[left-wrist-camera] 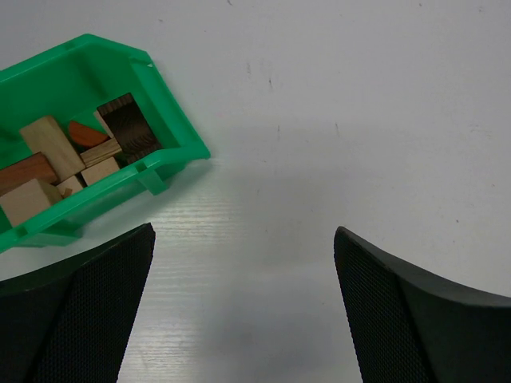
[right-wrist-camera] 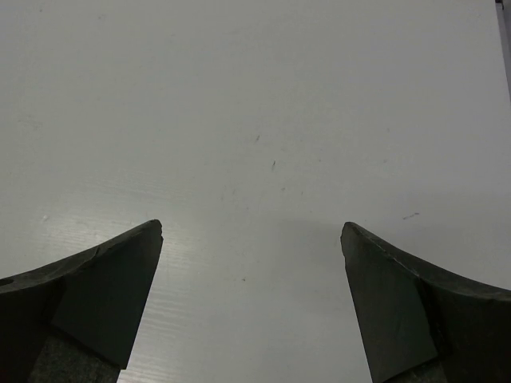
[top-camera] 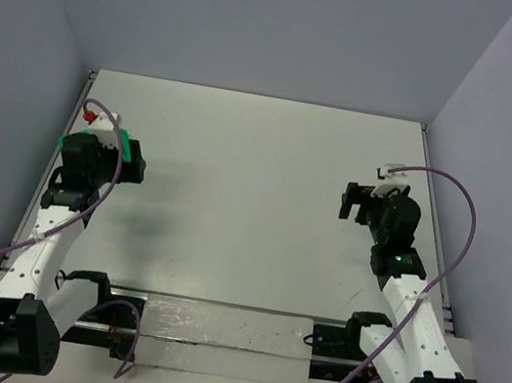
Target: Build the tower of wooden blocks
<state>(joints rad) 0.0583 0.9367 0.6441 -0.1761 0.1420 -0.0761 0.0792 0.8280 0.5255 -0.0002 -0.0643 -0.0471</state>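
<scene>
Evidently unstarted: wood blocks (left-wrist-camera: 72, 155) lie corralled in the green bin (left-wrist-camera: 174, 120) near the left gripper (left-wrist-camera: 243, 307); it and the right gripper (right-wrist-camera: 251, 307) gape, released, empty.

The top view looks down from above and behind, at 6 o'clock, covering the whole surface (top-camera: 263, 153). Both wrist views sit close above it, looking down past the left gripper (left-wrist-camera: 243, 230) and right gripper (right-wrist-camera: 251, 225). The top and left wrist views share the green bin (top-camera: 124, 141) at 9 o'clock.

green bin (left-wrist-camera: 180, 120) and wood blocks (left-wrist-camera: 52, 144) cut by left edge; from above, left arm (top-camera: 55, 235) mostly hides both
</scene>
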